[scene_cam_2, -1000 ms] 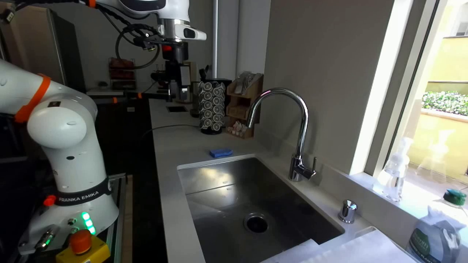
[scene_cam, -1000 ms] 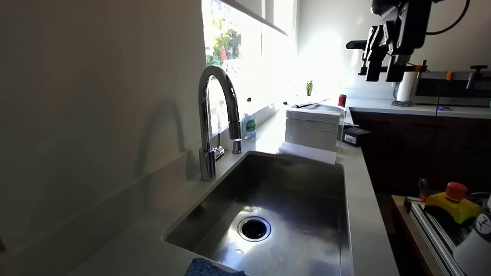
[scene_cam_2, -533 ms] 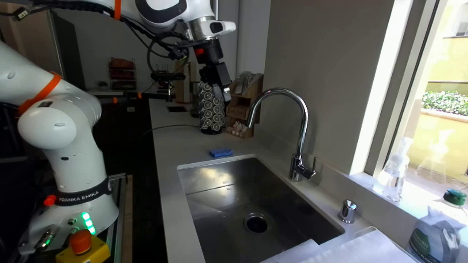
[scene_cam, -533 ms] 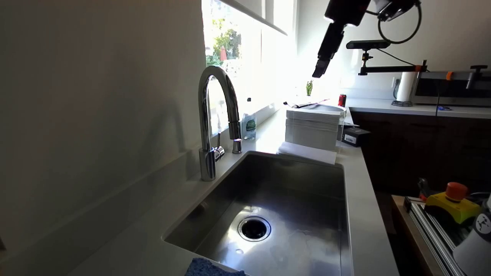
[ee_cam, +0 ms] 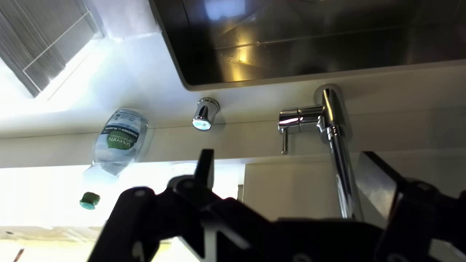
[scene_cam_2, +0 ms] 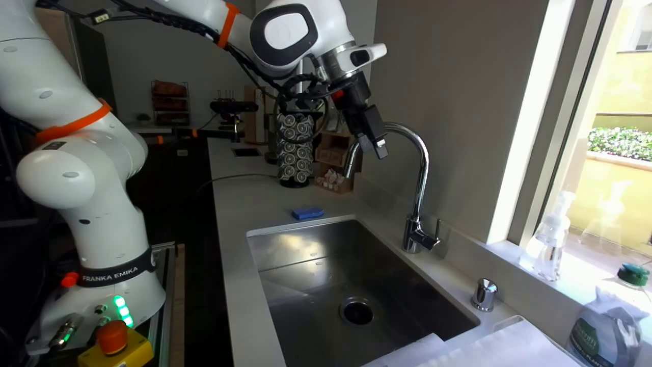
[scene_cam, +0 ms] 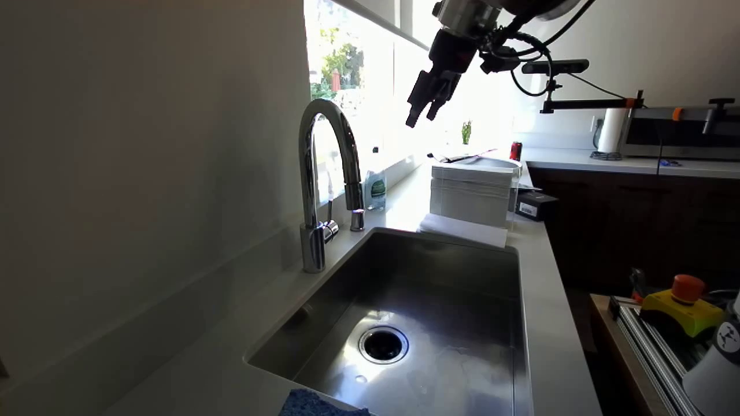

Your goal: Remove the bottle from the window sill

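Jaws spread wide, hanging high above the pale-grey bench (scene_cam_2: 265,199) | clear plastic pump bottle (scene_cam_2: 549,240) upright on the narrow pale window sill (scene_cam_2: 578,279), well apart from the jaws | translucent green-capped bottle (scene_cam_2: 606,326) on the bench, beside the sill

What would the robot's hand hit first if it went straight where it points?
Probably the tap, near its side lever, which the wrist view shows ahead of the open hand, though depth is unclear.
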Controlling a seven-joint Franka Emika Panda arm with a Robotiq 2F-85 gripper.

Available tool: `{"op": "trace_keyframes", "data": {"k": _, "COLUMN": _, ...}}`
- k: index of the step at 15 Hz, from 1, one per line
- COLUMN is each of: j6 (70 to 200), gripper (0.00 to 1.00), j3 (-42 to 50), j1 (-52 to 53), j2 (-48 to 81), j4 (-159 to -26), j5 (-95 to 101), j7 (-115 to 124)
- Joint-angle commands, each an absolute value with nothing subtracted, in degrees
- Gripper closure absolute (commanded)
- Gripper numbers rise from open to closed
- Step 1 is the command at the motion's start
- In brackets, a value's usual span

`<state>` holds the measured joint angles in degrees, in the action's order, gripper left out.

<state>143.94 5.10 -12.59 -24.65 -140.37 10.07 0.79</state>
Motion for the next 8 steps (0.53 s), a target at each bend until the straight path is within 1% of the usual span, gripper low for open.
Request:
{"op": "trace_keyframes", "data": {"k": 1, "j6": 143.82, "gripper": 0.00, "j3": 5.56, "j1": -12.43, "j2": -23.30, "j4": -139.14, "j5": 10.28, "j7": 1.08}}
{"op": "trace_keyframes", "data": {"k": 4, "j6": 143.83, "gripper": 0.00, "j3": 5.57, "j1": -12.47, "j2": -21.99, "j4": -137.87, "j5": 10.30, "j7": 1.39}}
{"op": "trace_keyframes", "data": {"k": 8, "j6": 146.59, "gripper": 0.00, "j3": 4.08, "j1": -16.86, "j2": -16.83, "j4": -134.01, "j5": 14.37, "j7": 11.14}}
